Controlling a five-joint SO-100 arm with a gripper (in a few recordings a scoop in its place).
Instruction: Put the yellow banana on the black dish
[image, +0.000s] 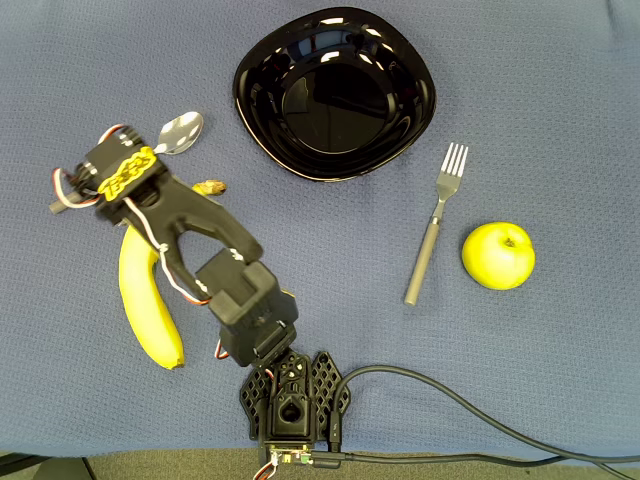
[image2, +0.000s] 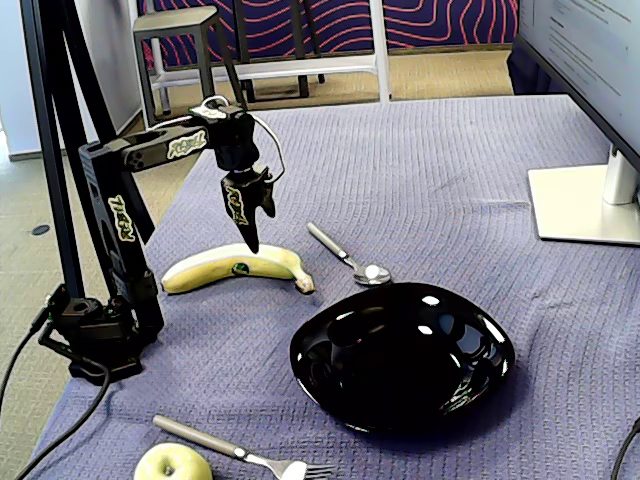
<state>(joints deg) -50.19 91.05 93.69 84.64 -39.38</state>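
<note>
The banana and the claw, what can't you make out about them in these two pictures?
- Yellow banana: in the overhead view the arm covers part of it, between its middle and stem tip.
- Claw: in the fixed view the fingers overlap, so open or shut is unclear, as is contact with the banana.
- Spoon: handle hidden under the arm overhead.

On the blue-grey cloth (image: 560, 120), seen from overhead: a spoon (image: 180, 132) at ten o'clock, a grey-handled fork (image: 436, 222) at three — tines pointing to twelve — and a yellow-green apple (image: 498, 256) just beside it.
</note>
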